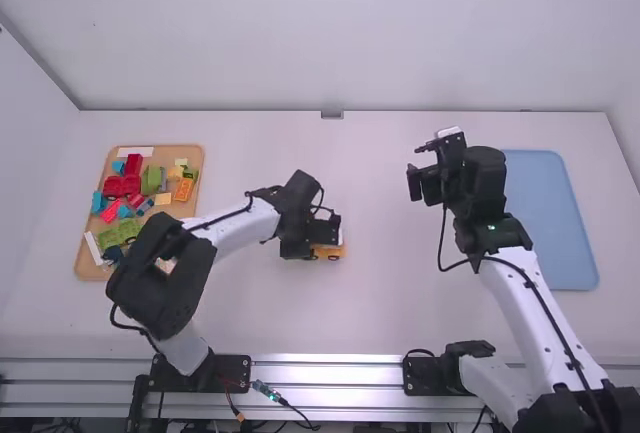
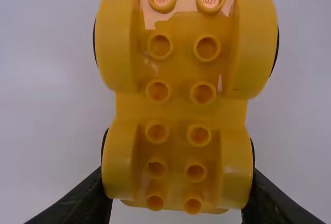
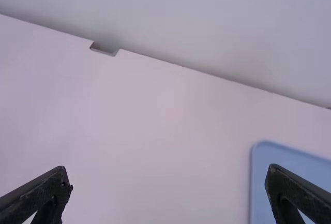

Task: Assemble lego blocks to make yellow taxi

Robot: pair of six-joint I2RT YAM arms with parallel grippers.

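Between the fingers of the left gripper [image 1: 325, 237], a yellow wheeled base [image 1: 330, 252] is pinched across one pair of its wheel arches [image 2: 119, 167], with its studs showing. The base is located near the middle of the tabletop [image 1: 375, 303]; whether its wheels touch the surface cannot be told. The fingers of the right gripper [image 1: 416, 165] are spread, with nothing held, beside a blue tray [image 1: 568, 243]. At the tabletop's left side, assorted red, green, blue, orange and yellow blocks [image 1: 122, 186] are contained in a tan tray [image 1: 190, 156].
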